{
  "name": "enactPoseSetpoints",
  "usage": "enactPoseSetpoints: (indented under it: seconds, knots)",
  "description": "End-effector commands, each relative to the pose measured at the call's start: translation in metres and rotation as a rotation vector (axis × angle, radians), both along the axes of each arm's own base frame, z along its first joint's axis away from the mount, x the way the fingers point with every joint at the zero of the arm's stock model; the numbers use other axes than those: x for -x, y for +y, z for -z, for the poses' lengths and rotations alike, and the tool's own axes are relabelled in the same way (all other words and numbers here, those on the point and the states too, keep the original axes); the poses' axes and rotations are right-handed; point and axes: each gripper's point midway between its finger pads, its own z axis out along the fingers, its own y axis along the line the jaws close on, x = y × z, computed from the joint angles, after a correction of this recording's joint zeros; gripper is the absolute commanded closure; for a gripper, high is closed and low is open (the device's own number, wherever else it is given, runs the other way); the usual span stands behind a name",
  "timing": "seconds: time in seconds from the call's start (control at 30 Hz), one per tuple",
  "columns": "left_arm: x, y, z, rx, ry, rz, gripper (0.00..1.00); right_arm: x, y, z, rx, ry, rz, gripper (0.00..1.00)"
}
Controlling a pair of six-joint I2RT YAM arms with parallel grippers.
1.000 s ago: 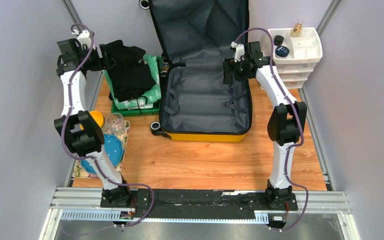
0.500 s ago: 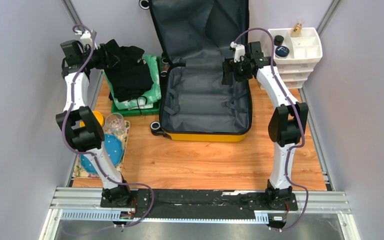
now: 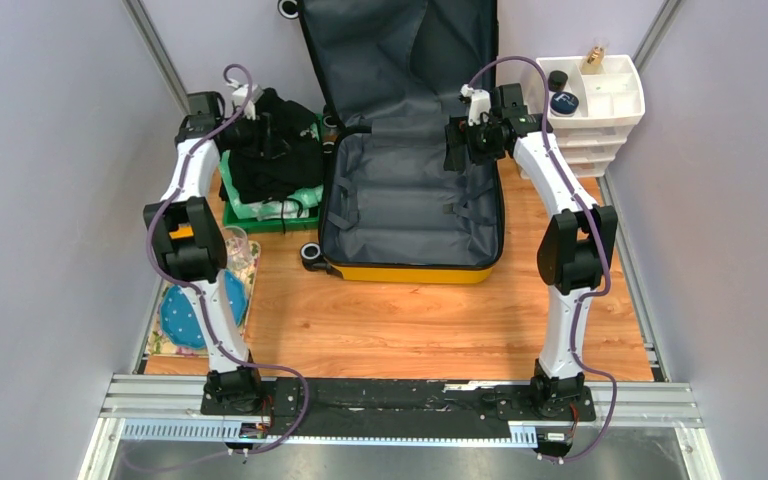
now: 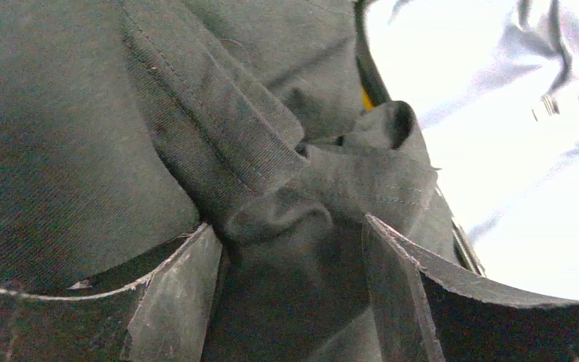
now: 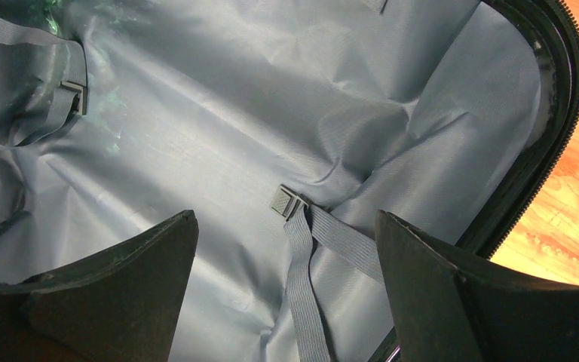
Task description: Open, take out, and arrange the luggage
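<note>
The luggage (image 3: pixel 410 200) lies open at the table's middle, its yellow shell showing along the front edge and its lid leaning back. The dark grey lining (image 5: pixel 219 136) shows only its straps and a buckle (image 5: pixel 288 202). My right gripper (image 3: pixel 457 150) (image 5: pixel 286 215) hangs open over the right side of the lining, nothing between its fingers. My left gripper (image 3: pixel 268 128) (image 4: pixel 286 222) is down on the pile of black clothes (image 3: pixel 278 165) left of the luggage. Its jaws stand apart with a bunched fold of the black cloth (image 4: pixel 301 196) between them.
The black clothes rest on green-and-white cloth in a green tray (image 3: pixel 260 218). A white drawer unit (image 3: pixel 600 105) with small jars stands right of the luggage. At the near left, a blue plate (image 3: pixel 195 312) and a glass bowl (image 3: pixel 235 245) sit on a floral mat.
My left arm has swung right from the wall side onto the black clothes, which now lie more bunched. The right arm and the luggage have not moved.
</note>
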Motion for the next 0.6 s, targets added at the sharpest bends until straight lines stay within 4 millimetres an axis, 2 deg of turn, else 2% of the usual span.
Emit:
enactPoseSetpoints:
  seconds: [0.0,0.13,0.23,0.33,0.43,0.57]
  knots:
    - [0.054,-0.052,0.033,0.056,0.189,0.227,0.24,0.001,0.001,-0.034,-0.014,-0.078,-0.017,0.09]
    - [0.062,-0.047,0.026,0.007,0.196,0.227,0.22,0.0,0.003,-0.036,-0.025,-0.081,-0.018,0.09]
    - [0.053,-0.024,0.023,-0.058,0.17,0.136,0.22,-0.002,0.005,-0.038,-0.034,-0.082,-0.019,0.09]
    - [0.034,0.018,0.012,-0.086,0.146,-0.016,0.26,-0.003,0.005,-0.038,-0.04,-0.084,-0.018,0.09]
    - [0.02,0.058,-0.018,-0.099,0.069,-0.15,0.27,-0.002,0.006,-0.039,-0.042,-0.085,-0.019,0.09]
    - [0.014,0.07,-0.053,-0.176,-0.074,-0.153,0.27,-0.001,0.006,-0.038,-0.042,-0.084,-0.021,0.09]
